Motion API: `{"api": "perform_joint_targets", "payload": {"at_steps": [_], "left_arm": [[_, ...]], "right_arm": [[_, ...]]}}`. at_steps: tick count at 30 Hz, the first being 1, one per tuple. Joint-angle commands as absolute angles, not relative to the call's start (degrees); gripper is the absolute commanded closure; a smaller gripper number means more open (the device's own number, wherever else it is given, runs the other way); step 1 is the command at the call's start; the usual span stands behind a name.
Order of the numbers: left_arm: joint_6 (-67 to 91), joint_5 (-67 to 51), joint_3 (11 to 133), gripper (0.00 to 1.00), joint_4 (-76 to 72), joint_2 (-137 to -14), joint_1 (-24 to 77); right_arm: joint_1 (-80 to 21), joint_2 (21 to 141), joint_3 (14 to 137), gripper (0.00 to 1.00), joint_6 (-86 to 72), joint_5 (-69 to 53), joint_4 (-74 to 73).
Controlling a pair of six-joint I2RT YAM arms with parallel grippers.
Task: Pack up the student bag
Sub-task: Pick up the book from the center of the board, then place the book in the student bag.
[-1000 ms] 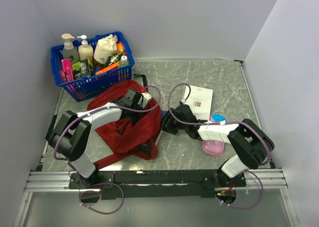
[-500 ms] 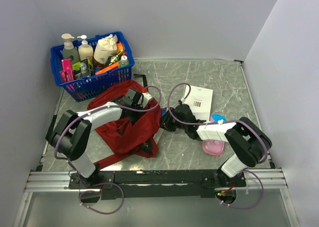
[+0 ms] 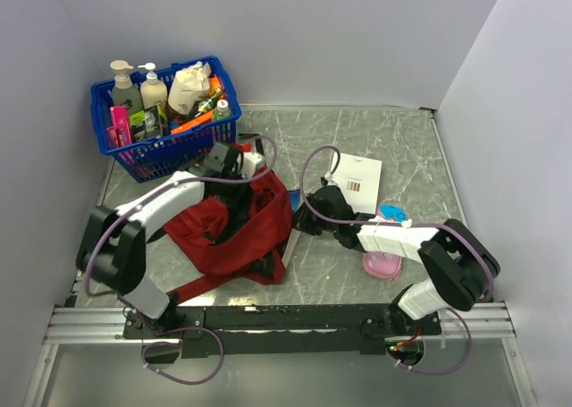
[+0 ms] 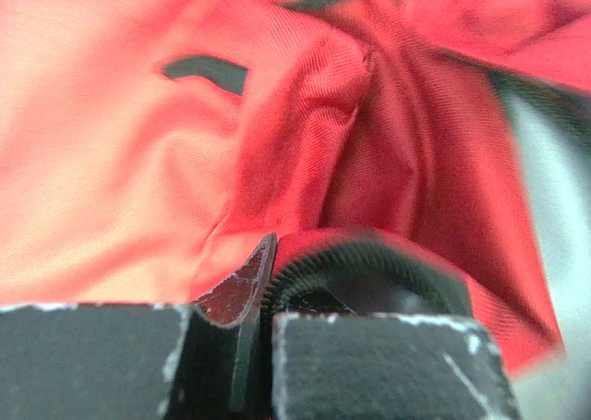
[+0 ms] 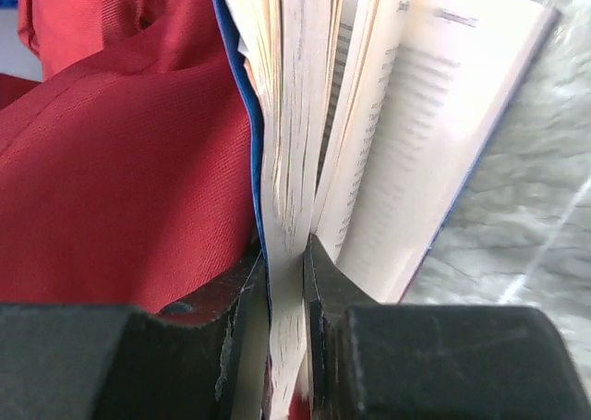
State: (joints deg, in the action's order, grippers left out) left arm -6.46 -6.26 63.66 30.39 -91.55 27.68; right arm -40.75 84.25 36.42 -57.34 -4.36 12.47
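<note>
student bag (image 3: 234, 242) | dark red soft fabric, black straps | crumpled, far edge raised | lies on table (image 3: 375, 139), left of centre

The student bag (image 3: 223, 233) lies on the counter (image 3: 393, 139) left of centre, with the basket (image 3: 170, 156) just behind it. A book (image 5: 295, 143) stands against the bag's right edge. Further right lies a leaflet (image 3: 356, 182), and a small rounded item (image 3: 382, 266) sits nearer the arms.

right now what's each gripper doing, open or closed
left gripper: closed, pinching the student bag at its zipper edge.
right gripper: closed on the pages of an open book.
</note>
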Motion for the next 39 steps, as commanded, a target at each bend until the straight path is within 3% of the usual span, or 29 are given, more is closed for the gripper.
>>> {"api": "perform_joint_targets", "payload": {"at_steps": [1,8,12,22,28,39], "left_arm": [[-7.6,-5.6,72.5,0.99,38.6,-81.5,26.6],[-7.1,-1.9,76.4,0.99,42.5,-73.8,26.5],[-4.8,-2.9,73.5,0.99,42.6,-71.0,26.5],[-1.1,-7.6,66.2,0.99,38.8,-69.3,28.1],[-0.7,-4.7,65.5,0.99,35.0,-69.4,30.4],[3.3,1.5,71.5,0.99,30.1,-76.5,35.9]], "right_arm": [[-41.0,75.5,41.4,1.0,-46.4,1.6,8.3],[-41.0,65.2,50.3,1.0,-32.5,5.1,-1.7],[-41.0,61.9,61.7,1.0,-24.8,6.5,-8.6],[-41.0,57.8,77.0,1.0,-25.8,2.7,-15.7],[-41.0,54.1,74.3,1.0,-35.8,-6.3,-17.4],[-41.4,44.7,52.8,1.0,-57.9,-23.0,-5.8]]}}
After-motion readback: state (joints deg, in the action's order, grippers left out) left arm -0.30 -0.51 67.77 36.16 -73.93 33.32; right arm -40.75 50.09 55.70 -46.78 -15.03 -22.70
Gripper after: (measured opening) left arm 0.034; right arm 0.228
